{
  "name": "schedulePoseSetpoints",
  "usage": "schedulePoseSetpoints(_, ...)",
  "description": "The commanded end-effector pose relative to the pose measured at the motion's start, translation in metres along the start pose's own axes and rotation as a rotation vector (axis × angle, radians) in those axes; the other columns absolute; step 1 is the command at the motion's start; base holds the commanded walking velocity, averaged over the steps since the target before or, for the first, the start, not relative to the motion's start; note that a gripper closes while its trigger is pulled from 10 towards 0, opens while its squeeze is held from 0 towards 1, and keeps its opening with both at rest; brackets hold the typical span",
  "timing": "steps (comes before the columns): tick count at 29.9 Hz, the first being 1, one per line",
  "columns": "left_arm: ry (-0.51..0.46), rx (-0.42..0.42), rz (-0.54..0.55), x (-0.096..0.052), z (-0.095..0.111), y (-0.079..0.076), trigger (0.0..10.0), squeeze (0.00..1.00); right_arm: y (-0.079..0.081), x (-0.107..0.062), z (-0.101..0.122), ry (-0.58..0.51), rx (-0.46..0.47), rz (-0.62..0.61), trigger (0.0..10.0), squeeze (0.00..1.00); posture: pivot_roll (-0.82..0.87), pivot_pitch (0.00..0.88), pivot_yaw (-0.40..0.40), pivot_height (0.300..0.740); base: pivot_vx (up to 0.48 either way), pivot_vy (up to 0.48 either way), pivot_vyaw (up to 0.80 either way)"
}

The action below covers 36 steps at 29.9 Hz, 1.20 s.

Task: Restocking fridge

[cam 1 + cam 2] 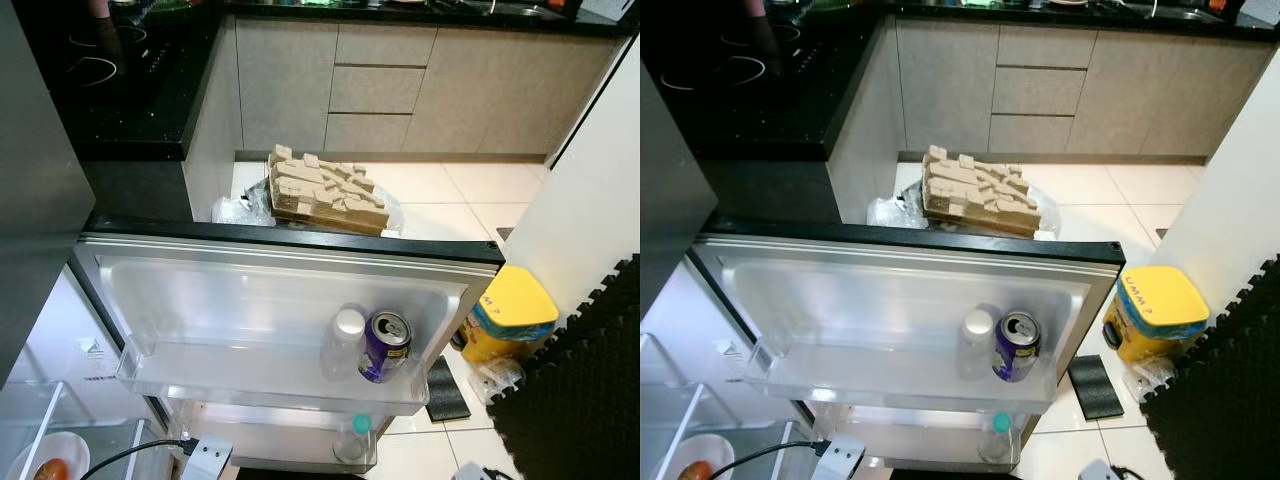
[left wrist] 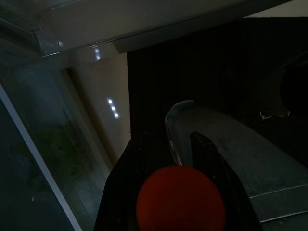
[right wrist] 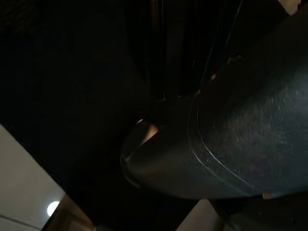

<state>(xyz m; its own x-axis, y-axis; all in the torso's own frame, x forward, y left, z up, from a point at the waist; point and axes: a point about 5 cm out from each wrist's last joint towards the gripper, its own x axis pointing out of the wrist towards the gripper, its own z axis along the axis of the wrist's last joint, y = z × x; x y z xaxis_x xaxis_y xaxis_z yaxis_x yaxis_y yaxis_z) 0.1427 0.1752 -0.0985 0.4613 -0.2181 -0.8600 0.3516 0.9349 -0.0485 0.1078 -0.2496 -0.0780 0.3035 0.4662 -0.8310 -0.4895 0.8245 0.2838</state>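
The open fridge door (image 1: 290,245) lies across the middle of the head views, its inner side facing me. In its upper door shelf (image 1: 250,375) a purple drink can (image 1: 385,345) stands upright at the shelf's 3 o'clock end, touching a clear bottle with a white cap (image 1: 345,340) just at its 9 o'clock side. The rest of that shelf is bare plastic. In the lower door shelf (image 1: 270,445), at 6 o'clock from the can, stands a second clear bottle with a green cap (image 1: 357,435).

In the left wrist view the left gripper (image 2: 180,192) has its two black fingers (image 2: 127,192) closed around a round red object (image 2: 180,204), which sits between them in dim light; clear fridge plastic shows beyond. The right wrist view is very dark, and whether the right gripper is open or closed cannot be told.

At 7 o'clock in the left eye view, inside the fridge, a white plate (image 1: 45,460) holds something red-orange. Beyond the door at 12 o'clock, a stack of cardboard pieces (image 1: 325,190) rests on the tiled floor (image 1: 470,190) before grey kitchen cabinets (image 1: 380,90). A black countertop (image 1: 120,90) lies at 10 o'clock. A yellow-lidded container (image 1: 510,315) stands at 3 o'clock, near a black foam mat (image 1: 580,390).
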Motion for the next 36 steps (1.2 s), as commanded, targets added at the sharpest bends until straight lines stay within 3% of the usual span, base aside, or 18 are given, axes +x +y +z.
schedulePoseSetpoints(1, 0.048, -0.004, -0.026, 0.000, -0.012, -0.010, 10.0, 0.00, 0.000, 0.000, -0.003, 0.000, 0.007, -0.011, 10.0, 0.00, -0.01, 0.026, -0.065, 0.740, 0.000, 0.000, 0.00)
schedulePoseSetpoints(18, 0.048, -0.004, -0.029, 0.001, -0.011, -0.011, 10.0, 0.00, 0.000, 0.002, -0.003, 0.000, 0.013, -0.026, 10.0, 0.00, -0.01, 0.027, -0.062, 0.740, -0.298, 0.000, 0.00)
schedulePoseSetpoints(29, 0.054, -0.003, -0.012, 0.000, -0.013, -0.009, 10.0, 0.00, -0.007, 0.002, -0.011, 0.054, 0.004, -0.239, 10.0, 0.00, -0.01, 0.027, -0.062, 0.740, -0.056, 0.000, 0.00)
schedulePoseSetpoints(36, 0.088, 0.054, -0.023, -0.001, -0.016, -0.007, 10.0, 0.00, -0.005, 0.004, -0.014, 0.066, 0.005, -0.262, 10.0, 0.00, -0.01, 0.027, -0.062, 0.740, 0.000, -0.137, 0.00)
